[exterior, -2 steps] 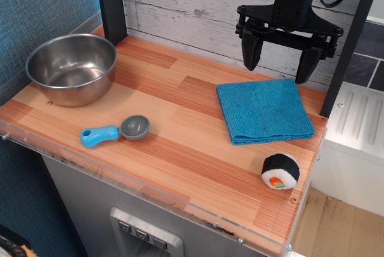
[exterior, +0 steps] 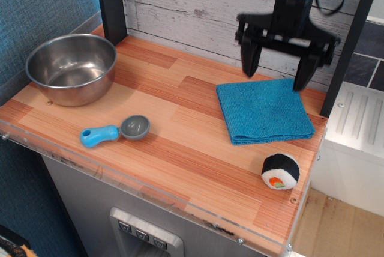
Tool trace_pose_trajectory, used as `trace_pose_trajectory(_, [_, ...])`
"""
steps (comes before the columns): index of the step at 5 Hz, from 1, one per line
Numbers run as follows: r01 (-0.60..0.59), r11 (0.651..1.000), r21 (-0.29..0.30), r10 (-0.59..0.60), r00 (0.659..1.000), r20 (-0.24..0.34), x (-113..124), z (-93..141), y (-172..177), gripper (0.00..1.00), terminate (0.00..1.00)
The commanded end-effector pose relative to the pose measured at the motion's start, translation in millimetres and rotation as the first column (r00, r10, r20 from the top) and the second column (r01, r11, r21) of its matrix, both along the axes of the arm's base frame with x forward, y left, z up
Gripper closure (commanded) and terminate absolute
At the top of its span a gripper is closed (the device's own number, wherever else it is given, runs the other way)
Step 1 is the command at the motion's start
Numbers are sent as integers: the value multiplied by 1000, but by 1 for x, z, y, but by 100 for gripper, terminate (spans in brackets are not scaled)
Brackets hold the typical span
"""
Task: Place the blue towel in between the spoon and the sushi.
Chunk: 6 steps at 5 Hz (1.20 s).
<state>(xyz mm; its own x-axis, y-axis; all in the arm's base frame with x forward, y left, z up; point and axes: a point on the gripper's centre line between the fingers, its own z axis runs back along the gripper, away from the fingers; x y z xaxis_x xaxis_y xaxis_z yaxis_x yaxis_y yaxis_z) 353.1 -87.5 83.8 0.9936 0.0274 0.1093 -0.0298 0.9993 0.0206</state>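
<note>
Tool lined up over the towel, nothing grabbed yet

Your tool (exterior: pixel 277 67) hangs with its fingers spread wide above the back edge of the blue towel (exterior: pixel 264 110), which lies flat at the right rear of the surface (exterior: pixel 180 149). The sushi (exterior: pixel 281 171) sits just in front of the towel; the spoon (exterior: pixel 115 131) lies well off to the left, so the gap you want is mid-surface.

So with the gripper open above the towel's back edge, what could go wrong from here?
1. The gripper hangs over the far edge of the blue towel, not its middle; a pinch there may lift only the top fold, so it unfolds.
2. The sushi sits just off the towel's near corner and close to the table edge; a dragged towel could knock it off.
3. The spoon is light and could get pushed on placement.
</note>
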Motion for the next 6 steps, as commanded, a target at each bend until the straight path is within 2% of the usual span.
trace_pose_trajectory(1, [-42, 999, -16, 42, 998, 47, 0, -19, 17, 0, 0])
trace_pose_trajectory(2, [-48, 999, -13, 48, 997, 60, 1, -35, 17, 0, 0])
trace_pose_trajectory(4, [-35, 999, 9, 34, 996, 82, 14, -51, 13, 0, 0])
trace_pose_trajectory(5, [-38, 999, 12, 37, 997, 67, 10, -62, 13, 0, 0])
trace_pose_trajectory(6, [-63, 998, 10, 62, 997, 53, -1, -63, 19, 0, 0])
